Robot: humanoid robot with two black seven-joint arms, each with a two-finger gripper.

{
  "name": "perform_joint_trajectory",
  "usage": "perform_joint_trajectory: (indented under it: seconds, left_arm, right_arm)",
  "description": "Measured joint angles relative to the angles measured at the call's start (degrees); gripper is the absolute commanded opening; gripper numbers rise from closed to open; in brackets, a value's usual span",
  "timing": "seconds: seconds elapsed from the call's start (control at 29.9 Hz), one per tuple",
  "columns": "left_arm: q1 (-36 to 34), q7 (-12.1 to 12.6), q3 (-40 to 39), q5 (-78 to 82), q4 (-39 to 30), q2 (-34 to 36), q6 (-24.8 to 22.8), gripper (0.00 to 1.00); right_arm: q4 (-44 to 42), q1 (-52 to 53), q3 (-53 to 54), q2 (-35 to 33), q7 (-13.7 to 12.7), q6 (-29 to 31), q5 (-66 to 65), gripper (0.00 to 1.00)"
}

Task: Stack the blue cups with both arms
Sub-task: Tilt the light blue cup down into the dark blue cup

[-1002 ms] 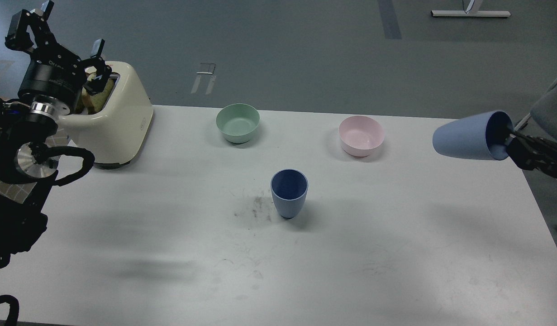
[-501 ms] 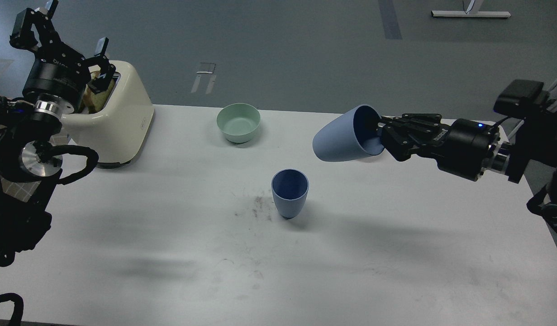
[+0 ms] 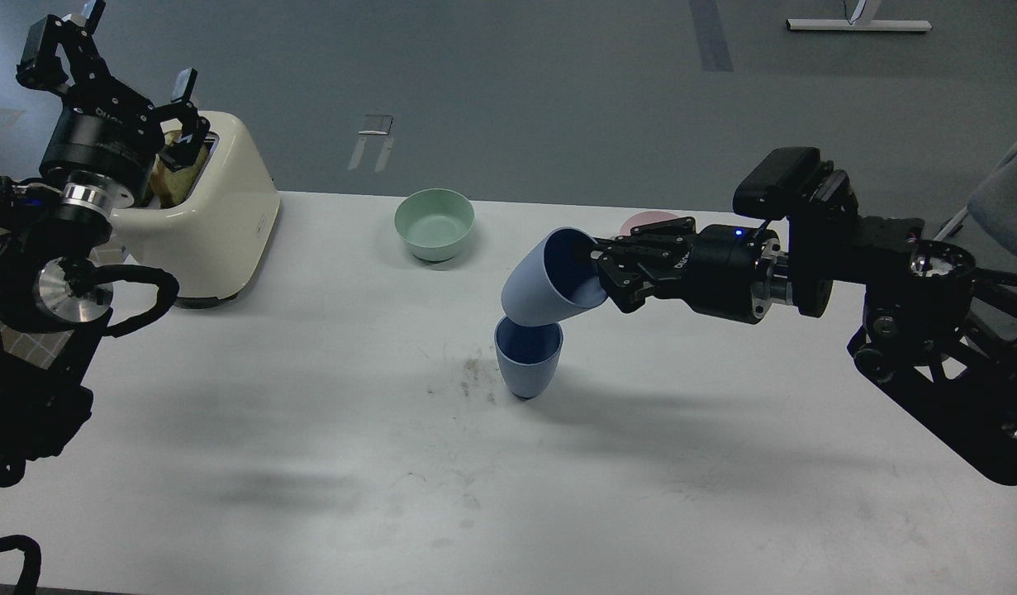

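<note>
Head view: right gripper (image 3: 601, 277) pinched the rim of a tilted matte blue cup (image 3: 541, 281), base over the upright blue cup (image 3: 528, 357) mid-table (image 3: 310, 430). Left gripper (image 3: 103, 78) spread wide above the toaster (image 3: 219, 215).

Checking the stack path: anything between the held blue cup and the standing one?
Nothing visible. The tilted dusty-blue plastic tumbler, held by the right gripper, hangs just above the upright dusty-blue tumbler's open mouth.
</note>
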Motion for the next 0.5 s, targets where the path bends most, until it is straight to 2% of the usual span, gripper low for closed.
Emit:
perform_joint_trajectory:
  seconds: [0.5]
  left_arm:
    - [-0.13,0.08,-0.06,0.0,-0.5,-0.38,0.09,0.98]
  right_arm:
    - [0.86,0.18,-0.43,-1.48,-0.67,0.0,0.05,0.0]
